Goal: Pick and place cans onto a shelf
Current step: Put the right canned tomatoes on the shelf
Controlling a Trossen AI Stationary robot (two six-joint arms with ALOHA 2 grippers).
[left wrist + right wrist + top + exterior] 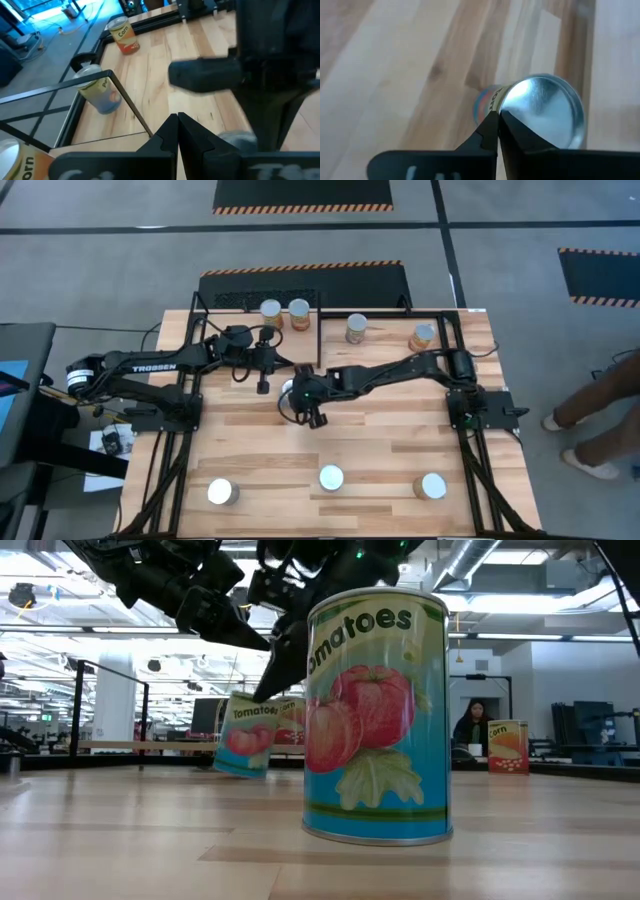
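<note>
Right claw clenched empty beside a tilted tomato can mid-surface, seemingly nudging it rather than gripping. Left claw clenched too, hovering nearby. Two cans sit on the shelf.

Glossy metal-topped cans, pale smooth wooden table, black metal-framed shelf

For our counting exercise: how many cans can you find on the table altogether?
8. Two stand on the shelf and two on the table along the back edge: cans at and. Three line the near edge. One sits mid-table under the right gripper.
</note>
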